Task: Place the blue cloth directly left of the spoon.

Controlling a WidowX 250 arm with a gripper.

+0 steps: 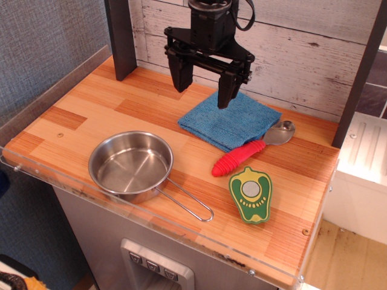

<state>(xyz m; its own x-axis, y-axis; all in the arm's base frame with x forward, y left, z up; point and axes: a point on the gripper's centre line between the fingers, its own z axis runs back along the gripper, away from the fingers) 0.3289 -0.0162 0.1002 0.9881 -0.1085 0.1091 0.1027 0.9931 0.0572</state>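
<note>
The blue cloth [233,122] lies flat on the wooden counter near the back wall, its right corner touching the spoon's bowl. The spoon [251,150] has a silver bowl at the upper right and a red ribbed handle pointing down-left; it lies just right of and below the cloth. My black gripper [203,89] hangs open and empty above the cloth's left back corner, its two fingers spread wide and clear of the cloth.
A steel pan [131,165] with a wire handle sits at the front left. A green toy pepper slice [251,194] lies below the spoon. A dark post [123,37] stands at the back left. The counter's clear plastic rim [151,225] runs along the front.
</note>
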